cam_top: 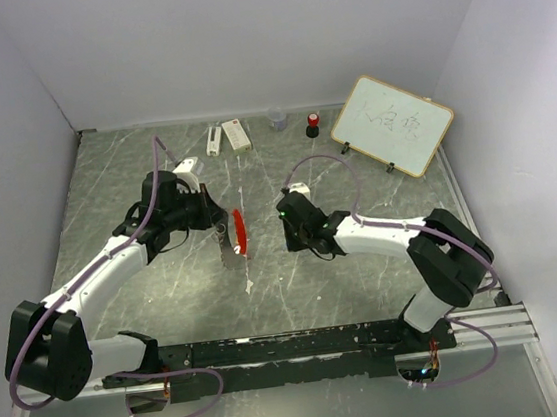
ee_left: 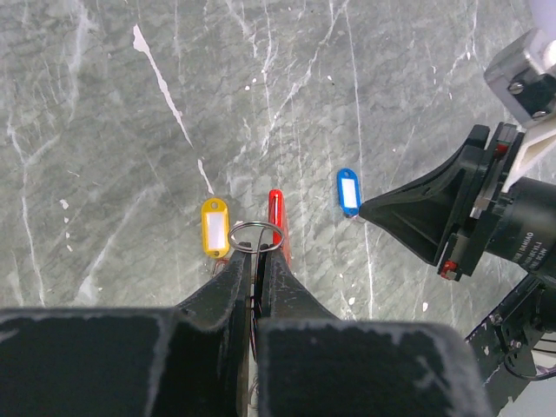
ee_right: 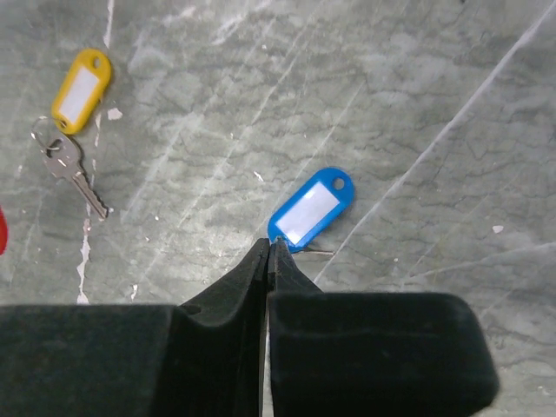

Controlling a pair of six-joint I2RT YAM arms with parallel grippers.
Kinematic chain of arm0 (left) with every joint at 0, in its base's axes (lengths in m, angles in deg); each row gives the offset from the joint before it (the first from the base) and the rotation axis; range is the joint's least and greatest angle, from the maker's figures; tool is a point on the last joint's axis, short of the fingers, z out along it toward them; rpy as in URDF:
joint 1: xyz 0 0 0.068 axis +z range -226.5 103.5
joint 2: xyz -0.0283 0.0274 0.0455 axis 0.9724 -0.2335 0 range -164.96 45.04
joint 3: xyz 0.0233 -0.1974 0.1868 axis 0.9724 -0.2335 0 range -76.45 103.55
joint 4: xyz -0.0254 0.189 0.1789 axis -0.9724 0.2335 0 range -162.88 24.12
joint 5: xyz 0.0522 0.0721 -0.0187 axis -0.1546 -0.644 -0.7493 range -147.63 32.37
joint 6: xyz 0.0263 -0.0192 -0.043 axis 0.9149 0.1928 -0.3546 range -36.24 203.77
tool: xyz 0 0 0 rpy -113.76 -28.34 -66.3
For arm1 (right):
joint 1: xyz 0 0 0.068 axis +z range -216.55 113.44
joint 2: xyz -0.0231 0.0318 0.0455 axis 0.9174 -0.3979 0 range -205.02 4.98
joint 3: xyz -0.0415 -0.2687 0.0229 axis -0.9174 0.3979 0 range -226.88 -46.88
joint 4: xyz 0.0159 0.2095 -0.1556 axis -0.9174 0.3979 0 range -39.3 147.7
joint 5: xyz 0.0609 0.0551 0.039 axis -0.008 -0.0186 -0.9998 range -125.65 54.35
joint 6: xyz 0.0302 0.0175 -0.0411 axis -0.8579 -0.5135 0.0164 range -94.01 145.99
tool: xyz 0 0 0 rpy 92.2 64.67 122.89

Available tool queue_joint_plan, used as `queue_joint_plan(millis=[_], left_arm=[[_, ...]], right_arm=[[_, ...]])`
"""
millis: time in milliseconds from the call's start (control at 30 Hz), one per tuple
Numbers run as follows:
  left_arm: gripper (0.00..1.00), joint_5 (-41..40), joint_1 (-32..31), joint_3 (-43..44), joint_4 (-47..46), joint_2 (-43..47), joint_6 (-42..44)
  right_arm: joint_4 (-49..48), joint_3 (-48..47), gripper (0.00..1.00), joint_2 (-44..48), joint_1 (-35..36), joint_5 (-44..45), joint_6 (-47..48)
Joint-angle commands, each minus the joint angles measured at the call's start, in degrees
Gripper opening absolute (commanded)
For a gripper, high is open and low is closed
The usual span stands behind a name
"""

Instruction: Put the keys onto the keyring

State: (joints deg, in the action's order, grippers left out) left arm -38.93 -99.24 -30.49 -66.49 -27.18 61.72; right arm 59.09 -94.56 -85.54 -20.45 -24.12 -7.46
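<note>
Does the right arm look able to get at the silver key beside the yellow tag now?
Likely yes: the silver key lies uncovered on the table, nothing between it and the right gripper. But its jaws are shut at the blue tag and must open first.

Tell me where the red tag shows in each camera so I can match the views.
Top view: red tag at centre, just past the left hand's tips.
Left wrist: centre, beyond the hand's tips, which pinch the wire ring.
Right wrist: only a red sliver at the left edge.
Shared landmark: the blue tag, right of the red tag in the left wrist view, centre of the right wrist view by the right hand.
</note>
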Motion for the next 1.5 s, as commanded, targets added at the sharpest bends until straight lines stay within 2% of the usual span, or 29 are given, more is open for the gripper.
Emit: queue_joint_plan(millis=[0, 267, 633, 1067, 1300, 1467], left_arm=[[0.07, 1.77, 0.48, -0.24, -2.77, 1.12, -0.19], [0.07, 1.99, 0.49, -0.43, -3.04, 0.97, -0.29], [0.07, 2.11, 0.49, -0.32, -2.79, 0.6, -0.18], [0.07, 2.4, 0.49, -0.06, -2.56, 0.71, -0.03], [0.07, 2.05, 0.51, -0.25, -2.55, 0.99, -0.19], [0.07, 2.26, 0.51, -0.42, -2.81, 0.77, -0.25]], right_arm=[[0.12, -1.6, 0.0, 2.63, 0.2, 2.53, 2.26], [-1.53, -0.37, 0.0, 3.67, 0.16, 2.48, 4.24], [-2.15, -0.16, 0.0, 0.5, 0.17, 0.91, 4.8], [-3.87, 0.96, 0.1, -1.34, 0.18, -0.44, 5.3], [-3.94, 1.27, 0.22, -0.69, 0.21, -0.67, 5.59], [-3.76, 1.98, 0.23, 0.12, 0.32, -1.51, 5.98]])
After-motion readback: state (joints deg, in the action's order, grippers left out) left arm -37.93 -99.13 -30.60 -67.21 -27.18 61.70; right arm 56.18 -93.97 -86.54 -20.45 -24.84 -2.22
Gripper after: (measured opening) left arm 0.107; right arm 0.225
